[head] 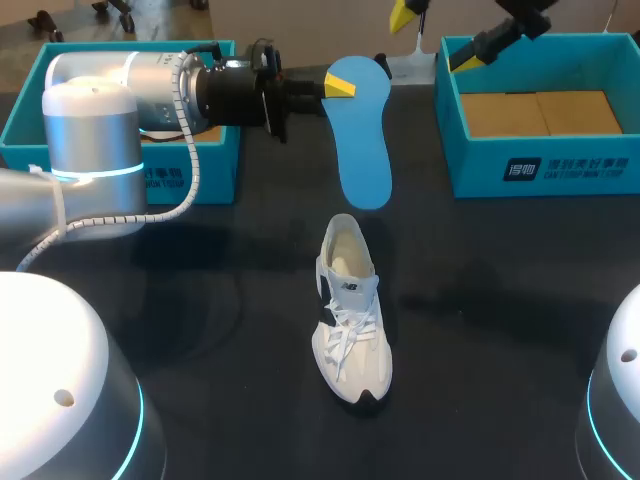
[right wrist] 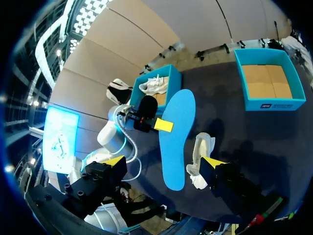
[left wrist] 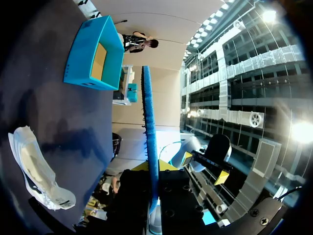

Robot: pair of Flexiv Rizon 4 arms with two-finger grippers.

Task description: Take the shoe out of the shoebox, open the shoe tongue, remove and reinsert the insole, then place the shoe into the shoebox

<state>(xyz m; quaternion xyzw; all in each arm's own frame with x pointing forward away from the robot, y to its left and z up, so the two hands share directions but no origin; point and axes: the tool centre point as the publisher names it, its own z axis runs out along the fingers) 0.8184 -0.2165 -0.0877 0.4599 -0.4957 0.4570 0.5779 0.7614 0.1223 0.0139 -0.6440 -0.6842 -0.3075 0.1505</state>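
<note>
The blue insole (head: 364, 140) is being held at its upper end by the left gripper (head: 338, 86), in the upper middle of the frame. The fingers are being pressed on it from two sides. The insole's long side is running down the frame, and its free end is pointing at the white shoe (head: 350, 312). The shoe is lying on the table (head: 500, 300) in the middle of the frame, a little lower than that free end. The shoe is lined up almost the same way, with its open heel end nearest the insole and its toe toward the lower edge. So the left arm is judged the nearer one for sliding the insole in. The right gripper (head: 435, 38) is hanging in the upper right, by the corner of the shoebox (head: 540, 165). Its fingers are wide apart and nothing is being held between them.
</note>
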